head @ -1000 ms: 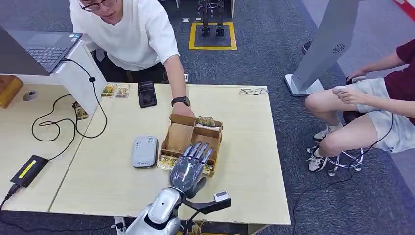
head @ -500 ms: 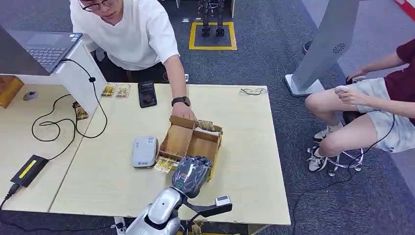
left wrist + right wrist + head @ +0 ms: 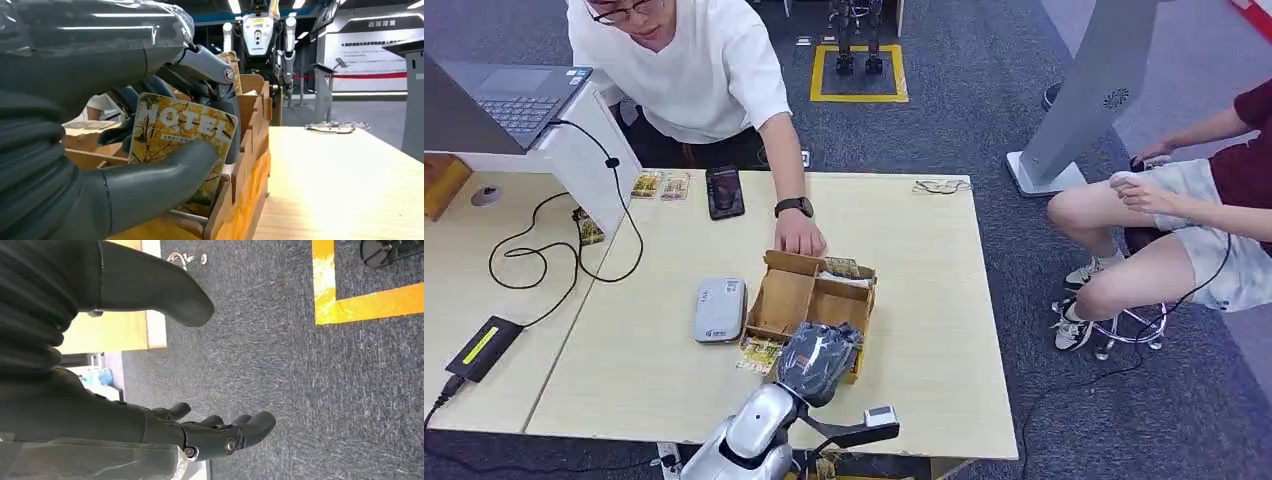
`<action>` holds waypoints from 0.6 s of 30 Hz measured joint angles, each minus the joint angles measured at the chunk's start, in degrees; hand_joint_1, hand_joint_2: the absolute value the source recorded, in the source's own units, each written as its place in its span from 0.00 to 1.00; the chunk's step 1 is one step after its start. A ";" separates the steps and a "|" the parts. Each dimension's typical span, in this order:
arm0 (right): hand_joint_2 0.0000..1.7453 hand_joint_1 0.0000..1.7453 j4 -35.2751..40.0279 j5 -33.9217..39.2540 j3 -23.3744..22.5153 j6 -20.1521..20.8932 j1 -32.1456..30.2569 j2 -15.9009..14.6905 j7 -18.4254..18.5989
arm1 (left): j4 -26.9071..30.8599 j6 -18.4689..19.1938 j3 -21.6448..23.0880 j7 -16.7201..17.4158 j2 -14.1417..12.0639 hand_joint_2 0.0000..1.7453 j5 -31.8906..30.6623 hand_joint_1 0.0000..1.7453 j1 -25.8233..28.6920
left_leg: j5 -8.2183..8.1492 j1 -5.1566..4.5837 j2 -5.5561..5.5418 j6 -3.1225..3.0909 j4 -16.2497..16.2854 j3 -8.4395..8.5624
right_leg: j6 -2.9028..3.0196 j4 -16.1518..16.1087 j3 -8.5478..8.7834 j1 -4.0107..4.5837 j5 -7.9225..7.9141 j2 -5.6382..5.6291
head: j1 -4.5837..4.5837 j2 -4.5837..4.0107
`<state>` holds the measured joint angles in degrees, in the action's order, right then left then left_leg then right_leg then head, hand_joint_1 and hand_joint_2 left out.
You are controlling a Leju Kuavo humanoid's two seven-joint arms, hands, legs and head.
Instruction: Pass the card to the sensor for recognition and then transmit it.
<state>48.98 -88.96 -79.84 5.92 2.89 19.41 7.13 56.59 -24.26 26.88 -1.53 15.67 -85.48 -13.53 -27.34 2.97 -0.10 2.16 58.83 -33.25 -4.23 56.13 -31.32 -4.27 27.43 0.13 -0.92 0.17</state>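
The left hand [image 3: 817, 360] is curled down over the near side of the cardboard card box [image 3: 809, 298], and the left wrist view shows it pinching a yellow hotel card [image 3: 182, 145] between the thick thumb [image 3: 165, 175] and the darker fingers [image 3: 220, 107], the card upright and its lower part still down among the box's dividers. The right hand [image 3: 220, 432] hangs over the carpet with its fingers spread and nothing in them.

The pinch looks shallow (thumb across the lower face only), so I judge the card could pivot or slip as it lifts. Its lower edge could also catch a divider and drag the light box toward the tabletop's near edge; a person's hand [image 3: 801, 238] rests at the box's far wall, which may steady it.

Another card [image 3: 759, 353] leans out over the edge of the box's near left compartment, and could get nudged. The grey card reader [image 3: 720, 309] sits just left of the box, so a loosely held card might arrive tilted and fail to read.
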 joint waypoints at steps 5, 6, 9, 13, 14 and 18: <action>1.00 0.00 0.00 -0.20 0.00 -0.02 0.00 0.00 -0.33 | 0.00 -1.85 0.00 -0.96 -0.13 1.00 0.98 1.00 0.16 | 0.00 0.00 0.00 0.00 0.00 -0.01 | 0.00 0.00 0.00 0.00 0.00 0.00 | 0.00 0.00; 1.00 0.00 0.00 -0.20 0.00 -0.02 0.00 0.00 -0.35 | 0.02 -2.12 0.00 -0.98 -0.13 1.00 1.20 1.00 0.17 | 0.00 0.00 0.00 0.00 0.00 -0.02 | 0.00 0.00 0.00 0.00 0.00 0.00 | 0.00 0.00; 1.00 0.00 0.00 -0.20 0.00 -0.11 -0.01 0.00 -0.57 | 0.66 -3.32 -0.02 -1.58 -0.24 1.00 2.27 1.00 0.40 | 0.00 0.00 -0.01 0.00 0.00 -0.02 | 0.00 0.00 0.00 0.00 0.00 0.01 | 0.00 0.00; 1.00 0.00 -0.06 -0.22 0.00 -0.20 -0.01 0.00 -0.65 | 2.32 -3.89 -0.02 -2.29 -0.41 1.00 3.80 1.00 0.78 | 0.00 0.00 -0.01 0.00 0.00 -0.02 | 0.00 0.00 0.00 0.00 0.00 0.01 | 0.00 0.00; 1.00 0.00 -0.13 -0.22 0.00 -0.20 -0.01 0.00 -0.68 | 2.91 -3.96 -0.02 -2.47 -0.42 1.00 4.15 1.00 0.81 | 0.00 0.00 -0.01 0.00 0.00 -0.02 | 0.00 0.00 0.00 0.00 0.00 0.02 | 0.00 0.00; 1.00 0.00 -0.46 -0.22 0.00 -0.42 -0.01 0.00 -0.92 | 6.17 -3.93 -0.04 -2.95 -0.42 1.00 6.14 1.00 0.78 | 0.00 0.00 -0.01 0.00 0.00 -0.02 | 0.00 0.00 0.00 0.00 0.00 0.02 | 0.00 0.00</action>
<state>48.52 -89.18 -79.84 5.51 2.88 19.41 6.21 62.76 -28.20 26.84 -4.48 15.26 -79.34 -12.75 -27.33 2.97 -0.11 2.16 58.83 -33.27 -4.24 56.13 -31.31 -4.27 27.43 0.15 -0.92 0.17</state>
